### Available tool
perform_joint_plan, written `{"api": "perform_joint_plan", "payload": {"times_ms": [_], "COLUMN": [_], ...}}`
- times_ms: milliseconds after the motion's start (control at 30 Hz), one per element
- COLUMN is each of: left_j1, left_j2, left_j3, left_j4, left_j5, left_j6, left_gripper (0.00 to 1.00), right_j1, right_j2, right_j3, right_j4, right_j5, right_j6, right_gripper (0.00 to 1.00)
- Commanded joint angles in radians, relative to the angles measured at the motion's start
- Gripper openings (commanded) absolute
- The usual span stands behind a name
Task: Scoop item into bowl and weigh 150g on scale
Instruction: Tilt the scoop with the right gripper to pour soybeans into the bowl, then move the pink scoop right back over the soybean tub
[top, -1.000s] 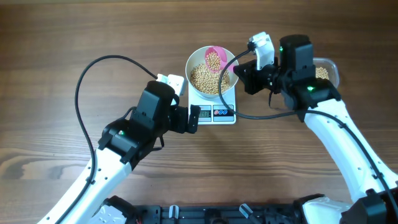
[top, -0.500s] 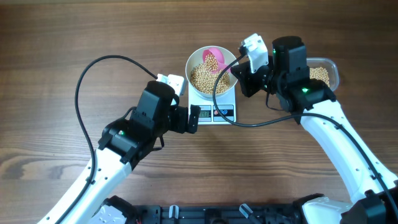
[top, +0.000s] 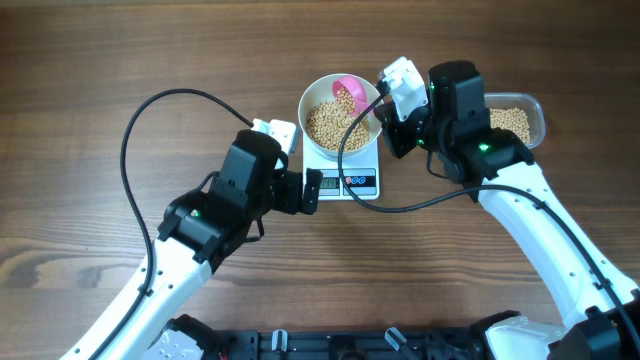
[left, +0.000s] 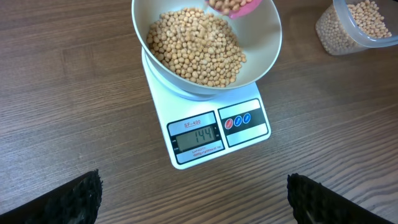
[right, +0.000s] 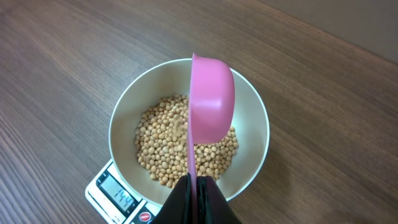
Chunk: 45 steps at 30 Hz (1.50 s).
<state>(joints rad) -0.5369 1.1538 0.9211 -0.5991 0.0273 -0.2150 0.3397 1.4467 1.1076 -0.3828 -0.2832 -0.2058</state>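
Scoop (right: 211, 102), one, pink, tight in right claw (right: 196, 186) above one bowl (right: 123, 124); left claw (left: 196, 196) agape.

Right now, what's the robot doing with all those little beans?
It is weighing them. The right gripper is shut on a pink scoop, tipped on its side over the white bowl, and beans are sliding out. The bowl sits on the scale, whose display reads 144, just under the 150 it wants. The left gripper hangs open in front of the scale, holding nothing. More beans wait in a clear tub off to the side.
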Motion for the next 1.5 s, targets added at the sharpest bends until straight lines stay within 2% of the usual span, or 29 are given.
{"api": "perform_joint_plan", "payload": {"times_ms": [0,67,833,1000,1067,1200,1300,1467], "left_j1": [-0.005,-0.005,-0.005,-0.005,-0.005,-0.005,-0.005,-0.005], "left_j2": [0.006,0.006,0.006,0.006,0.006,0.006,0.006,0.006], "left_j3": [0.015,0.015,0.015,0.015,0.015,0.015,0.015,0.015], "left_j4": [0.003,0.003,0.003,0.003,0.003,0.003,0.003,0.003], "left_j5": [0.009,0.009,0.009,0.009,0.009,0.009,0.009,0.009], "left_j6": [0.001,0.001,0.002,0.001,0.001,0.001,0.001,0.001], "left_gripper": [1.0,1.0,1.0,1.0,1.0,1.0,1.0,1.0], "right_j1": [0.004,0.004,0.004,-0.005,-0.027,-0.113,-0.227,-0.412], "right_j2": [-0.018,-0.018,-0.018,-0.018,-0.018,-0.028,-0.04,-0.065], "right_j3": [0.02,0.02,0.02,0.02,0.02,0.02,0.02,0.02], "right_j4": [0.003,0.003,0.002,0.029,0.051,0.066,0.064,0.034], "right_j5": [-0.006,-0.025,-0.051,-0.055,-0.058,-0.165,-0.26,-0.328], "right_j6": [0.065,0.102,0.106,0.279,0.341,0.363,0.423,0.42], "right_gripper": [0.04,0.04,0.04,0.04,0.04,0.04,0.04,0.04]}}
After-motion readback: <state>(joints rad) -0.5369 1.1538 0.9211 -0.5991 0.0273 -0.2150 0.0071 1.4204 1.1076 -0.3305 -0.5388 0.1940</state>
